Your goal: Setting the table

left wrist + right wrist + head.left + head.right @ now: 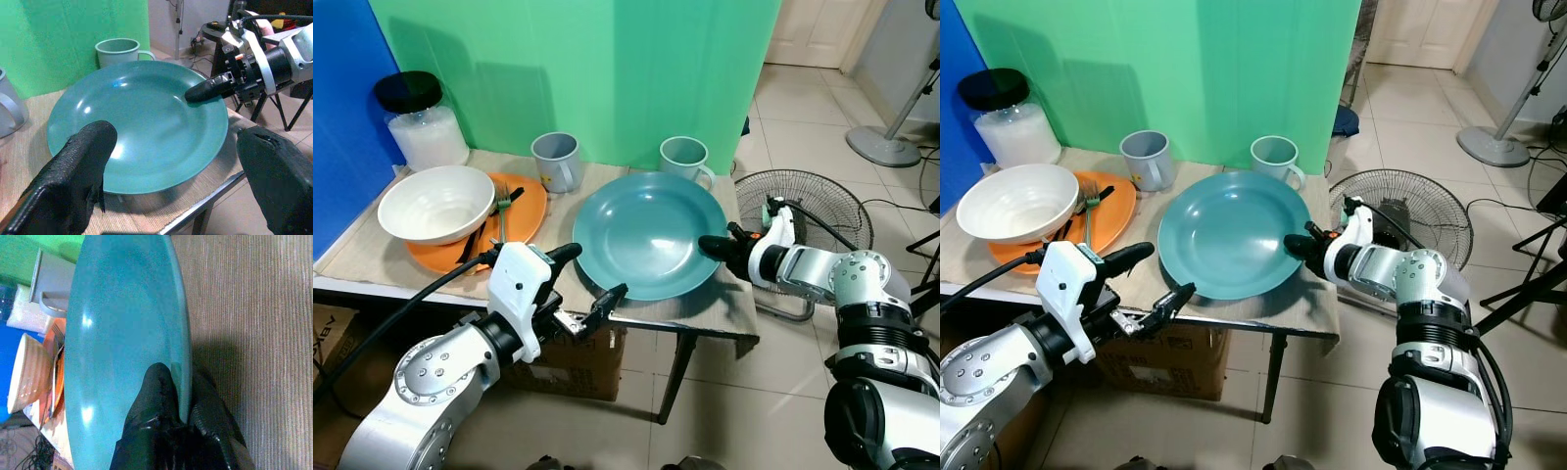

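Right gripper (713,245) pinching teal plate (641,230) rim, left gripper (594,284) spread

We hold our left claw (590,279) spread wide, and our right claw (1299,245) pinched closed, arm bent inward.

No complete text, brand, number or sign can be read on any item. The cardboard box (337,323) under the table's left edge carries dark printed letters, cut off at the frame edge and not readable as a word. The grey mug (557,161) near the table's back edge bears a small yellowish mark on its side, too small to make out.
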You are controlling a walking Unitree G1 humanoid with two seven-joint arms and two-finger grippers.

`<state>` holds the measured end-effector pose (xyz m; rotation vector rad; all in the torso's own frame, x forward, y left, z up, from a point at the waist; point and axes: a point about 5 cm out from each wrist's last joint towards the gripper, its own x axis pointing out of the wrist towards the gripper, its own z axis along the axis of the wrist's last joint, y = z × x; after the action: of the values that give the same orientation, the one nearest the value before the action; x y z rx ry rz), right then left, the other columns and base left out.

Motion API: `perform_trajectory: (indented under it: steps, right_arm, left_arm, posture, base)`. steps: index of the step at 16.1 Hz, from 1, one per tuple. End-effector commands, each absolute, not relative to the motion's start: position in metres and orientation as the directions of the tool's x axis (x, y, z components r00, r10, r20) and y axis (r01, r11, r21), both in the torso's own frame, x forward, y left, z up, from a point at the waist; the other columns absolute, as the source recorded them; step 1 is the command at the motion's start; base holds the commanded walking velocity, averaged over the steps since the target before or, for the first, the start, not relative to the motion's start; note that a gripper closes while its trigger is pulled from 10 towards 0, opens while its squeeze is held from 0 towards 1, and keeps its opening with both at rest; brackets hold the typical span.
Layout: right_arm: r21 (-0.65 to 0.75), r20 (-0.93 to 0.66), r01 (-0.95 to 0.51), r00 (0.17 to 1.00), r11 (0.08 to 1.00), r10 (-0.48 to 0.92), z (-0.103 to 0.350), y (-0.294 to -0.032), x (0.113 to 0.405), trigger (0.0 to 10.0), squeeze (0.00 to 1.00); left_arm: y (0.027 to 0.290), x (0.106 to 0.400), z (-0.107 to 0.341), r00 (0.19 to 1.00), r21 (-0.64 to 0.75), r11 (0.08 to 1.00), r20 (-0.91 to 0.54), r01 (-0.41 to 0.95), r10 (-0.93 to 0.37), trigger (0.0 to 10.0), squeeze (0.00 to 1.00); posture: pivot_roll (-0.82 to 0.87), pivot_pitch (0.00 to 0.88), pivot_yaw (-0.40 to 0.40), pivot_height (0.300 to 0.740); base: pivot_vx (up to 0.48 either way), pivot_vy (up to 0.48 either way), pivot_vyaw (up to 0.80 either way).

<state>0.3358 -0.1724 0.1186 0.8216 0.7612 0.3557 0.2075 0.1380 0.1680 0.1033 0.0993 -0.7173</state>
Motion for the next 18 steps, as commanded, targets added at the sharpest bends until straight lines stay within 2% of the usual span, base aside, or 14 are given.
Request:
perform_trajectory:
  steps: [1,2,4,7,8,9,11,15,17,18]
  right_arm:
    - [0.783,-0.435,-0.02,0.696,0.622,0.571,0.124,-0.174,0.335,0.0,0.0]
    - [0.833,-0.327,-0.086,0.721,0.547,0.611,0.136,-0.175,0.333,0.0,0.0]
    - [0.871,-0.181,-0.18,0.748,0.458,0.638,0.155,-0.182,0.324,0.0,0.0]
    - [0.852,-0.018,-0.309,0.789,0.423,0.614,0.177,-0.19,0.306,0.0,0.0]
    - [0.806,0.038,-0.369,0.812,0.463,0.582,0.188,-0.193,0.298,6.4,0.0]
    - [0.78,0.059,-0.388,0.826,0.491,0.56,0.192,-0.194,0.294,10.0,0.0]
    - [0.76,0.085,-0.386,0.856,0.522,0.51,0.2,-0.198,0.282,10.0,0.0]
    - [0.762,0.105,-0.371,0.88,0.531,0.464,0.2,-0.2,0.268,10.0,0.0]
    - [0.759,0.09,-0.358,0.885,0.544,0.458,0.198,-0.197,0.265,10.0,0.0]
    - [0.734,0.042,-0.313,0.907,0.603,0.419,0.195,-0.194,0.265,10.0,0.0]
  left_arm:
    - [0.138,0.206,0.168,0.747,0.052,0.748,-0.123,0.662,-0.653,10.0,0.0]
    - [0.138,0.204,0.168,0.752,0.038,0.754,-0.114,0.656,-0.649,10.0,0.0]
    - [0.137,0.199,0.169,0.764,0.017,0.767,-0.099,0.642,-0.637,10.0,0.0]
    - [0.132,0.191,0.168,0.769,-0.008,0.772,-0.092,0.635,-0.633,10.0,0.0]
    - [0.131,0.191,0.168,0.787,-0.005,0.79,-0.079,0.613,-0.612,10.0,0.0]
    - [0.131,0.192,0.169,0.807,-0.001,0.809,-0.063,0.588,-0.587,10.0,0.0]
    - [0.135,0.201,0.169,0.886,0.051,0.885,-0.037,0.464,-0.462,10.0,0.0]
    - [0.133,0.212,0.168,0.935,0.103,0.93,-0.01,0.353,-0.354,10.0,0.0]
    - [0.132,0.214,0.169,0.938,0.12,0.932,0.003,0.343,-0.346,10.0,0.0]
    - [0.134,0.217,0.171,0.955,0.126,0.949,0.018,0.29,-0.295,10.0,0.0]
  posture:
    - [-0.03,0.034,-0.001,0.74]
    - [-0.03,0.032,0.001,0.74]
    - [-0.04,0.026,0.008,0.74]
    - [-0.05,0.017,0.024,0.74]
    - [-0.05,0.011,0.031,0.74]
    - [-0.05,0.008,0.035,0.74]
    - [-0.06,0.0,0.048,0.74]
    - [-0.08,0.0,0.061,0.74]
    - [-0.08,0.0,0.059,0.74]
    - [-0.08,0.0,0.052,0.74]
  base:
    - [0.0,0.0,0.0]
    - [0.0,0.0,0.0]
    - [0.0,0.0,0.0]
    - [0.0,0.0,0.0]
    - [0.0,0.0,0.0]
    - [0.0,0.0,0.0]
    - [0.0,0.0,-0.61]
    - [0.0,0.0,-0.79]
    - [0.0,0.0,-0.8]
    - [0.0,0.0,-0.8]
